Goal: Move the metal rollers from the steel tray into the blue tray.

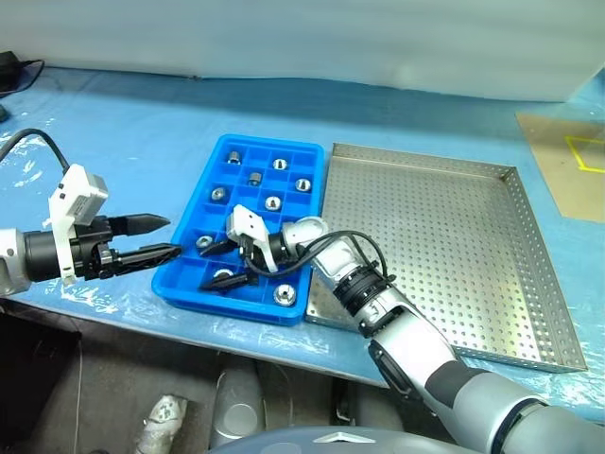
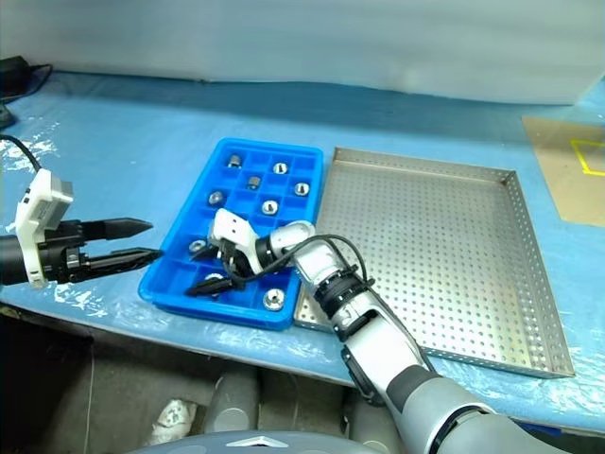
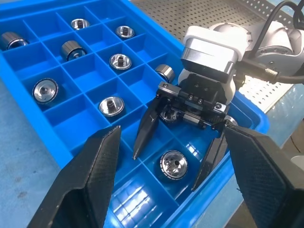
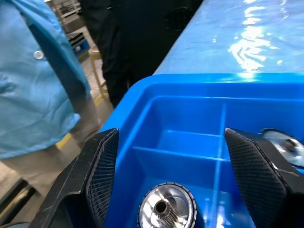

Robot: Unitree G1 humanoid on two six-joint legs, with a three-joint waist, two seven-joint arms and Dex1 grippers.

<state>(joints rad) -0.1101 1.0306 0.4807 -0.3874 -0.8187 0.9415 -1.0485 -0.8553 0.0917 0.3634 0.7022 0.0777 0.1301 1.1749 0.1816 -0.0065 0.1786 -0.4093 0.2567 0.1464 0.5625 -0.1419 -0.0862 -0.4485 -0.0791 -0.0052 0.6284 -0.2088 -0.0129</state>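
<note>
- As I look down from the head camera, the tabletop [image 1: 142, 132] is the biggest thing here, covered in blue sheeting, with both trays side by side on it.
- The steel tray [image 1: 444, 246] lies on my right; its perforated floor looks bare, so I judge the transfer to be nearly or fully done.
- The blue tray [image 1: 203, 288] sits just beside it on the left, edges close or touching; I cannot tell which.
- The metal rollers [image 1: 273, 202] are scattered singly through its cells; I count about nine.
- The right gripper [image 1: 219, 265] reaches across into the near end of the blue tray. Its fingers [image 3: 145, 128] are spread wide and grasp nothing.
- In the right wrist view, one roller [image 4: 167, 208] sits in the cell directly between those fingers, untouched on either side as far as I can see, which reads to me as just let go.
- The left gripper [image 1: 151, 238] hovers off the blue tray's left edge, fingers apart and empty.
- Handling, as I judge it: these rollers are dense, rigid and polished, so they are likely to slip or roll if pinched off-centre. I would take one across its round outer wall, fingers squarely opposed. They are not fragile, but a dropped one could bounce out of its cell.
</note>
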